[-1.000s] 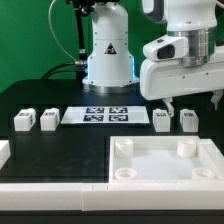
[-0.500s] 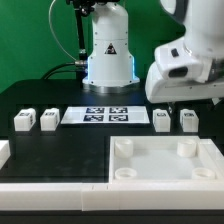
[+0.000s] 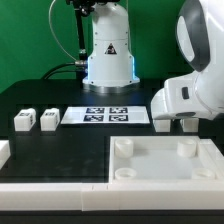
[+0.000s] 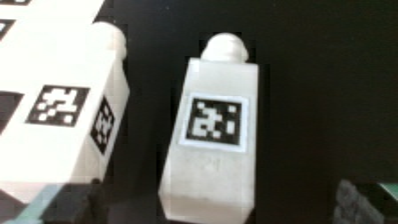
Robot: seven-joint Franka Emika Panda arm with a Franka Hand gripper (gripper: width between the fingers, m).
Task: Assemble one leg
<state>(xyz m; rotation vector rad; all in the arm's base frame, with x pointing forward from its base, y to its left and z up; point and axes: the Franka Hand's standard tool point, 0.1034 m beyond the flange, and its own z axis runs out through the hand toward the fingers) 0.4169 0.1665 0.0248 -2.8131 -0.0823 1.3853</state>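
Status: nothing assembled yet. I'm hovering my hand [image 4: 210,200] over one leg [image 4: 217,120], fingertips looking wide either side, not gripping. It's lying on the counter [image 3: 60,148] beside a second leg [image 4: 63,105]. Tabletop [image 3: 150,166] sockets are sitting empty; pick, carry and insert are all pending.

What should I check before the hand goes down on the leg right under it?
1. The hand open: ok, fingertips far apart.
2. The leg centred between them: ok in the wrist view.
3. The neighbouring leg apart from the fingers: cannot tell, it lies close.
4. Height of hand above leg: cannot tell, the arm hides it in the exterior view.
5. The tabletop sockets in view empty: ok.
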